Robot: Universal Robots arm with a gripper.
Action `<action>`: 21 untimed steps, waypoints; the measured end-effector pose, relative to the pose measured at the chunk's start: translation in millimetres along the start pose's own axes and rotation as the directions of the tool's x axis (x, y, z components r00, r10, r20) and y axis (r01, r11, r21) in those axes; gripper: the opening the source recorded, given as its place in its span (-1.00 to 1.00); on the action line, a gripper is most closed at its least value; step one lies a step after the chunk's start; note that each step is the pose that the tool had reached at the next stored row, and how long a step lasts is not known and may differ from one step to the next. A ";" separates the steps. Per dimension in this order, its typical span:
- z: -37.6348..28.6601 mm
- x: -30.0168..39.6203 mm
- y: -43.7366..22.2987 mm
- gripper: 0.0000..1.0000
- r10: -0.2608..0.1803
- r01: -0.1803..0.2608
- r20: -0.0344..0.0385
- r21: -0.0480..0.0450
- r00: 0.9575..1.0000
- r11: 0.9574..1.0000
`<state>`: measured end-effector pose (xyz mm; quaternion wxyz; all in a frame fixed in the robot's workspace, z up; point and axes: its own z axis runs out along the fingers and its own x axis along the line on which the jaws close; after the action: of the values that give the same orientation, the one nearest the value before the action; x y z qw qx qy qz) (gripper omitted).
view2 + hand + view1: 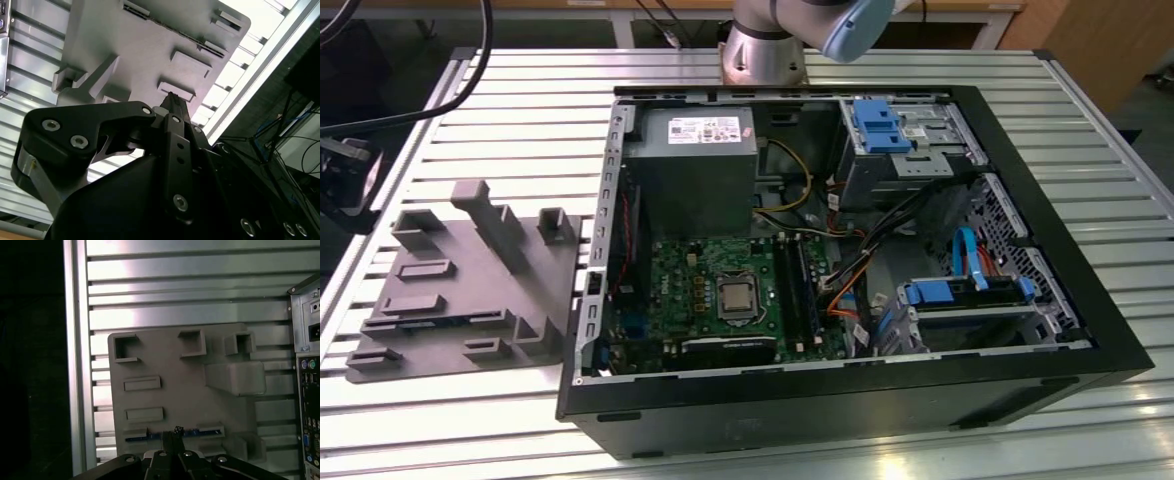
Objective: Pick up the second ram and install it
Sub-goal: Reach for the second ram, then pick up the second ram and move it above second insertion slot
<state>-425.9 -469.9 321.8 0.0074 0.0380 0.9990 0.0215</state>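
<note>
My pincer (172, 437) hung clenched and empty above the grey fixture plate (165, 365). The second ram (206, 431) stood on edge in a plate slot under my fingertips, long axis along my fingers' opening line.

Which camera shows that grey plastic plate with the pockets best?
The exterior view: the whole grey plate lies uncovered beside the computer. Both wrist views show it too, with the gripper covering one edge.

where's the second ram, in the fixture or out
In. The second ram sits edge-up in a slot of the grey fixture plate.
</note>
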 end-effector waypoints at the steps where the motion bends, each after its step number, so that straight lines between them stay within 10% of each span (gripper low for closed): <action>1: 0.0 0.0 -0.5 -0.79 0.000 0.000 0.000 0.000 1.000 1.000; 21: 0.5 0.0 -0.9 -0.79 -0.022 0.022 -0.001 0.000 1.000 1.000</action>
<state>-425.9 -470.7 321.3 0.0072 0.0268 0.9994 0.0216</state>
